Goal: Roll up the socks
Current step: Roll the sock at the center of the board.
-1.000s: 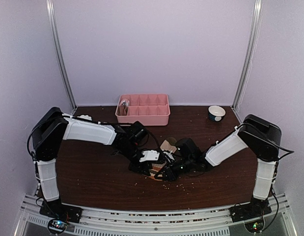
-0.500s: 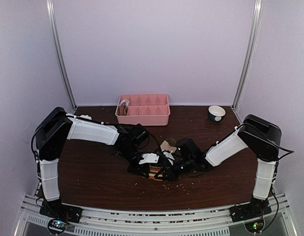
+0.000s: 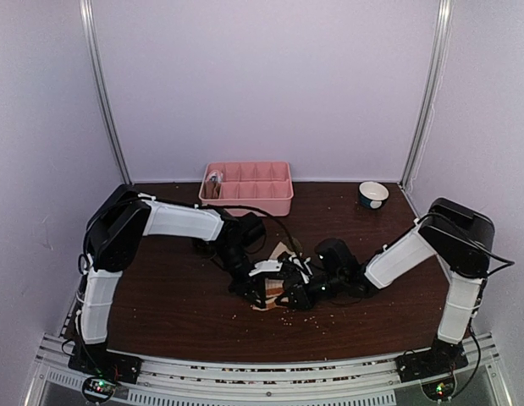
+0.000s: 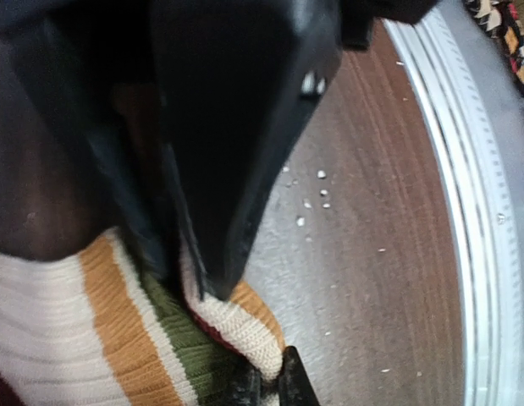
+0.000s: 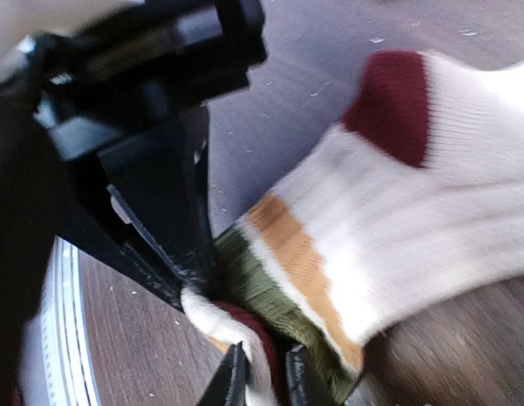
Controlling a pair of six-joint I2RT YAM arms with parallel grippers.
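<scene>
Dark wooden table fills the floor of a pale-walled booth, with a pink compartment tray at the back edge and a small bowl at the back right corner. Both arms reach down to the middle of the table, toward the front, and meet over the striped sock, which lies bunched on the wood. It is cream ribbed fabric with a dark red patch and orange and olive bands. The left gripper is closed, its black tips pinching the folded cream edge at the banded end of the sock. The right gripper comes in from the opposite side, tip to tip with the left; its narrow fingers seem to nip the same bunched edge, though only their very ends show at the frame's bottom. White specks dot the wood beside the sock.
</scene>
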